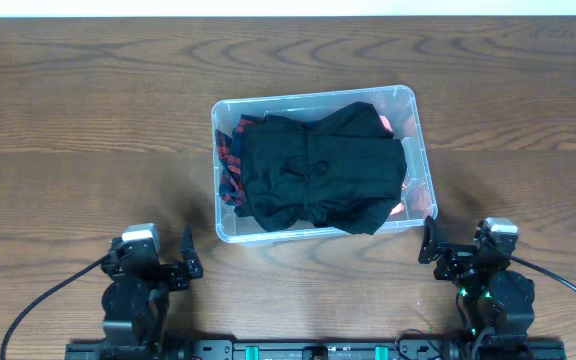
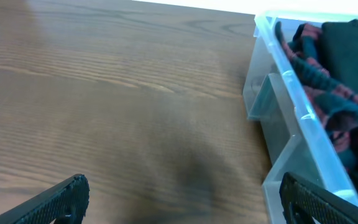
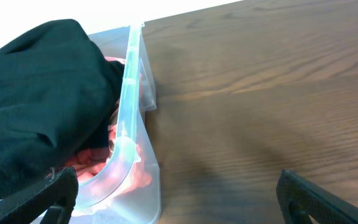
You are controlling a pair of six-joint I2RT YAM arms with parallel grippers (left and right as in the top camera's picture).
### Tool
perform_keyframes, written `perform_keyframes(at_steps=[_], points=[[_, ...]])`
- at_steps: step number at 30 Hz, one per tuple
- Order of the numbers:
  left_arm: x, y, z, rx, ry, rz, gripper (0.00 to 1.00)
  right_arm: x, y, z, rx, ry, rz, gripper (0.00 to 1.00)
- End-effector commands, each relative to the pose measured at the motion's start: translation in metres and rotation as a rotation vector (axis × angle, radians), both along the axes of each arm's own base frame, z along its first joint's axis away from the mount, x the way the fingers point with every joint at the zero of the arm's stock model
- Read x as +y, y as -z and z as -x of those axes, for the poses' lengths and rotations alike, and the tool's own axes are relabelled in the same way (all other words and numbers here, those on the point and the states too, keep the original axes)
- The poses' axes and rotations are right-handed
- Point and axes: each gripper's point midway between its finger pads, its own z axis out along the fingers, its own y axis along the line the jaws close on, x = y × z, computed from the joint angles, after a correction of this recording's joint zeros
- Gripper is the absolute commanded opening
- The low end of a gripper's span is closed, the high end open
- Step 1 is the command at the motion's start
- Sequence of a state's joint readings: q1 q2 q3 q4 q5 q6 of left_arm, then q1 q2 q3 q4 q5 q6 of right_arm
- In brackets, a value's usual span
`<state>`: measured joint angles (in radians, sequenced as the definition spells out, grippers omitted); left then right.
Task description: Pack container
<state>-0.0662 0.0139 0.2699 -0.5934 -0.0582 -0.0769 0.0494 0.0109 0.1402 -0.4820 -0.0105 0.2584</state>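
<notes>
The container (image 1: pixel 215 170), a clear plastic bin, stands mid-table with clothes in it. A black garment (image 1: pixel 318 170) lies on top, a red-and-dark striped one (image 1: pixel 230 165) shows at its left side, and pink cloth (image 1: pixel 415 190) at its right. My left gripper (image 1: pixel 153 255) is open above the table near the front edge, just left of the bin's near-left corner. In the left wrist view that gripper (image 2: pixel 182 193) holds nothing, and the bin's rim (image 2: pixel 294 93) is to its right. My right gripper (image 1: pixel 468 255) stands open by the near-right corner. Its jaws (image 3: pixel 178 196) are empty, with the bin's rim (image 3: pixel 129 93) on the left.
The dark wooden table (image 1: pixel 88 120) stretches bare to the left, right and behind the bin. Black cables curve outward from both grippers toward the front edge, where a black rail (image 1: pixel 318 350) sits.
</notes>
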Motion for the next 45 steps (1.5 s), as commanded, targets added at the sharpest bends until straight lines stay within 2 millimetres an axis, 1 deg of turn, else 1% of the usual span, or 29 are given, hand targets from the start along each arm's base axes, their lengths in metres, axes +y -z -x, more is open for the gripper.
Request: perform_keyframes(at_steps=[1,5,8,10,45], points=[[-0.001,0.012,-0.004,0.004,0.009,-0.01,0.98,0.002,0.002,0.0,0.0,-0.011,0.013,0.99],[-0.001,0.025,-0.007,0.017,0.01,-0.01,0.98,0.002,0.002,0.0,0.0,-0.011,0.013,0.99],[-0.001,0.039,-0.008,0.043,0.01,-0.012,0.98,0.002,0.001,0.0,0.0,-0.011,0.013,0.99],[-0.001,0.037,-0.009,0.035,0.01,-0.012,0.98,0.002,0.002,0.0,0.0,-0.011,0.012,0.99],[-0.001,0.038,-0.009,0.036,0.009,-0.011,0.98,0.002,0.002,0.0,0.0,-0.011,0.013,0.99]])
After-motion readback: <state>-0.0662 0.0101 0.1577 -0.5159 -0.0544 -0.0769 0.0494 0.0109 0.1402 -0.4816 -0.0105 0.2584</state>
